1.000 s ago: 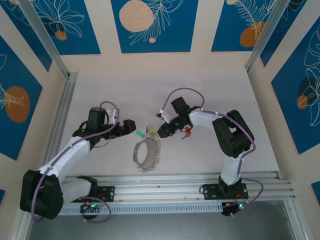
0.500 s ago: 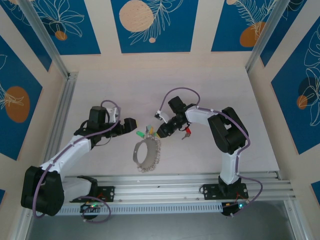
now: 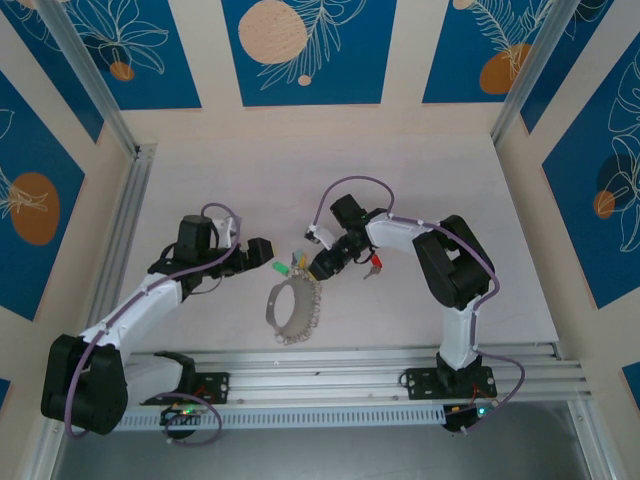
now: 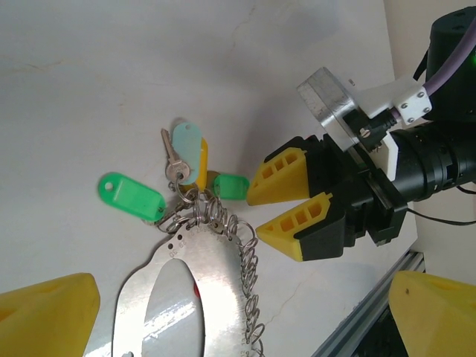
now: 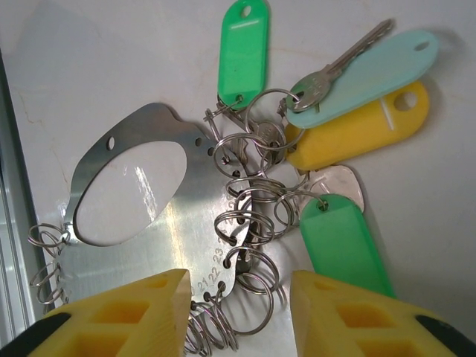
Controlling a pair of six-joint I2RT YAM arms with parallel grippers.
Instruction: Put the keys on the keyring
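Observation:
The keyring (image 3: 292, 308) is a flat silver plate with an oval hole and small split rings (image 5: 249, 223) along its edge; it lies on the table between the arms. Keys with green (image 5: 242, 48), yellow (image 5: 364, 126) and pale blue (image 5: 375, 67) tags hang from rings at its far end. A red key (image 3: 375, 263) lies apart on the table, beside the right arm. My right gripper (image 5: 238, 312) is open just above the plate's ringed edge, touching nothing. My left gripper (image 3: 270, 257) stands wide open to the left of the keys, its fingers (image 4: 48, 316) well above the table.
Grey aluminium rails (image 3: 330, 365) run along the near edge, just below the keyring. A vertical metal rail (image 3: 120, 230) borders the table on the left. Bare table stretches behind both grippers to the back wall.
My right gripper's jaws have spread apart and the arm has shifted slightly left, closer to the tagged keys. The left arm and the keyring have stayed where they were.

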